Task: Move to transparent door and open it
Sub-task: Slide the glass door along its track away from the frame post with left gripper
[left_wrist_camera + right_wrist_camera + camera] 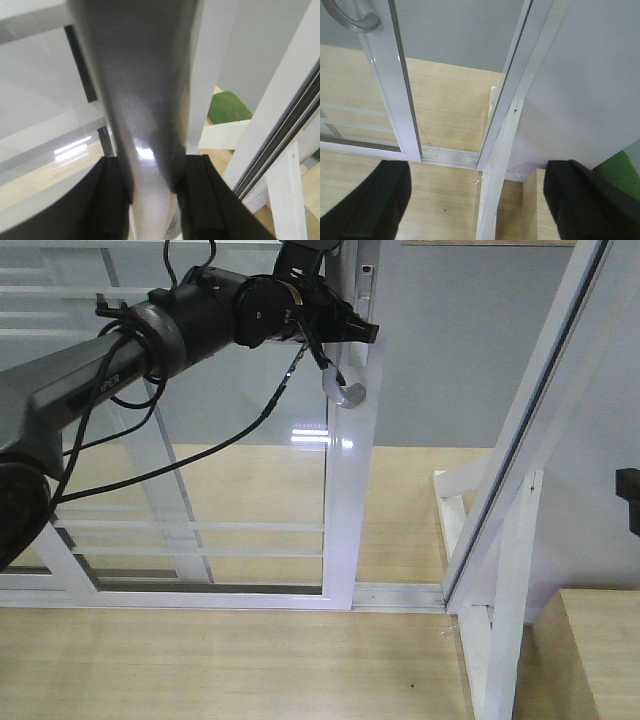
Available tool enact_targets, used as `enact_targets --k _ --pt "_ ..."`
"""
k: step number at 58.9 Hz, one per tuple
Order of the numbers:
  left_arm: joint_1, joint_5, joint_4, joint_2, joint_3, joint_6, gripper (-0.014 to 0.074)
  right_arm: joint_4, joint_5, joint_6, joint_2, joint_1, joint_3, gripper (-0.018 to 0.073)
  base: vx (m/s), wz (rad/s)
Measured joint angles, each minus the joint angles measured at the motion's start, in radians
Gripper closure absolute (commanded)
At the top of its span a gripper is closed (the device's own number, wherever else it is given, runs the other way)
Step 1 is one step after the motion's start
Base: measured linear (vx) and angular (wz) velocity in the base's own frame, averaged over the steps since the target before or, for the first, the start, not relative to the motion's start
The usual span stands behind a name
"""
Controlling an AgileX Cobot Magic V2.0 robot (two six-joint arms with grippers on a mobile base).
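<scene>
The transparent door [349, 490] is a glass panel in a glossy white frame with thin white bars across it. It stands slid to the left, leaving a gap to the slanted white post [545, 410]. Its curved grey handle [350, 392] runs down the right stile. My left gripper [347, 330] reaches in from the left and is shut on that handle. In the left wrist view the handle [145, 100] fills the space between both black fingers [112, 200]. My right gripper [477, 200] hangs open over the wood floor. The handle's lower end [355, 20] shows at its upper left.
A floor track [400, 595] runs from the door to the white post [492, 190]. A second white-framed glass panel [150, 470] sits behind the door. A pale wooden block [600, 650] stands at lower right, and something green [227, 106] lies beyond the frame.
</scene>
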Motion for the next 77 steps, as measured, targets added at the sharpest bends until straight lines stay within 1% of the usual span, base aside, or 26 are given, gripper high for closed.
enact_targets --k 20,46,57,77 --pt "0.065 0.127 -0.013 -0.041 0.007 0.0 0.0603 -0.008 0.001 0.0 0.0 0.0 0.0 -0.0035 0.0 0.0" --pt "0.173 0.284 -0.02 -0.09 0.011 0.0 0.0603 -0.02 0.002 0.0 0.0 0.0 0.0 -0.0035 0.0 0.0" --pt "0.217 0.312 -0.021 -0.103 0.021 0.002 0.0603 -0.022 0.002 0.0 0.0 0.0 0.0 -0.0035 0.0 0.01" --pt "0.273 0.344 -0.02 -0.112 0.023 0.0 0.0603 -0.022 0.002 0.0 0.0 0.0 0.0 -0.0035 -0.01 0.03"
